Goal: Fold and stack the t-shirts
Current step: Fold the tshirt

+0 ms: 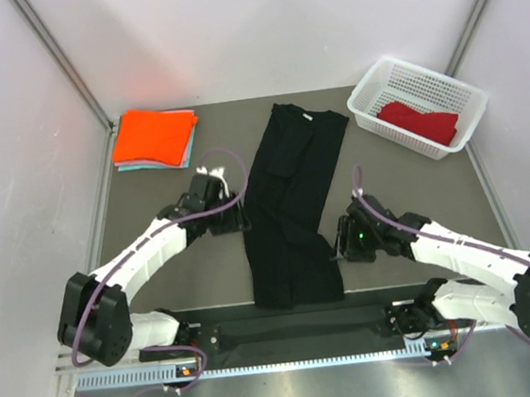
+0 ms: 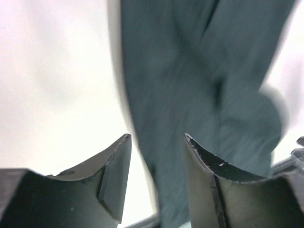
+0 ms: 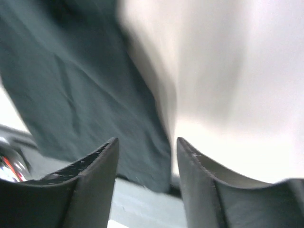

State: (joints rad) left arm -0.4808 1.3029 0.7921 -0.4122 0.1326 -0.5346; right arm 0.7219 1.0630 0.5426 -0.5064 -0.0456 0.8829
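The black t-shirt [image 1: 289, 205] lies in the middle of the tabletop [image 1: 207, 280], folded into a long narrow strip that runs from the far side toward the near edge, its collar end far. The left pincer [image 1: 239, 217] sits at the strip's left edge about halfway along, and its wrist view shows the fingers [image 2: 116, 171] set apart with nothing between them and the dark cloth just beyond. The right pincer [image 1: 338, 246] sits at the strip's right edge, nearer the arms' bases, and its jaws also stand wide and hold nothing. At the far left corner the orange t-shirt [image 1: 152, 134] lies folded on top of the pale teal t-shirt [image 1: 157, 164]. At the far right, the dark red t-shirt [image 1: 420, 121] rests inside the white mesh basket [image 1: 370, 116].
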